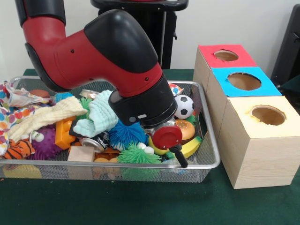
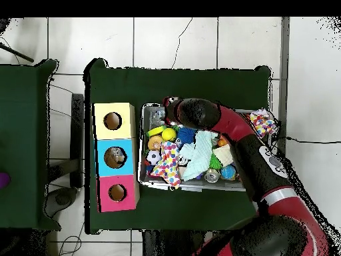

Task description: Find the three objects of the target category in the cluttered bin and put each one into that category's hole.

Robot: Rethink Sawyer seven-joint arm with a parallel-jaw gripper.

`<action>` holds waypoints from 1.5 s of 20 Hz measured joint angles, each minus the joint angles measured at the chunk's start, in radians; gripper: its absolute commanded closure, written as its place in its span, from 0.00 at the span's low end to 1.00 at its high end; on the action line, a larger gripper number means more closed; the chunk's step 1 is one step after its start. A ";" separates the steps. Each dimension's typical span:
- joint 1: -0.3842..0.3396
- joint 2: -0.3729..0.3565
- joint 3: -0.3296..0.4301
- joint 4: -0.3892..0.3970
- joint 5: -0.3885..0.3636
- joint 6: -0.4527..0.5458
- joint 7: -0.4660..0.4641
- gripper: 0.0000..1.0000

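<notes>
The wire bin (image 1: pixel 206 161) sits on the green table (image 1: pixel 140 206) and is heaped with toys. Inside it, near the corner closest to the boxes, lie a soccer ball (image 1: pixel 184 106), a toy burger (image 1: pixel 185 129) and a banana (image 1: pixel 192 146). Toward the middle of the bin are a blue spiky ball (image 1: pixel 125 133), a green spiky ball (image 1: pixel 136 155), a drinks can (image 1: pixel 93 142) and a pale green cloth (image 1: pixel 101 117). Farther from the boxes are a cream cloth (image 1: pixel 44 119), a purple spiky ball (image 1: pixel 44 143), an orange block (image 1: pixel 63 133) and a spotted cloth (image 1: pixel 11 115) draped over the bin's end. The arm (image 1: pixel 108 56) reaches down into the bin, and its gripper (image 1: pixel 176 152) hangs over the banana; I cannot tell whether it is clenched or released. Just beside the bin stands a row of three wooden boxes, each with a round hole: the yellow-topped box (image 1: pixel 262 140), the blue-topped box (image 1: pixel 241 82) and the red-topped box (image 1: pixel 225 56). In the overhead view something small lies inside the blue-topped box's hole (image 2: pixel 115 157).
</notes>
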 measured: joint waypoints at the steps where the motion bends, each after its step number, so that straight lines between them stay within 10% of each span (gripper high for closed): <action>1: -0.002 0.000 0.000 0.002 0.000 0.000 0.000 0.00; 30: -0.029 -0.002 0.004 0.021 0.000 -0.005 0.000 0.00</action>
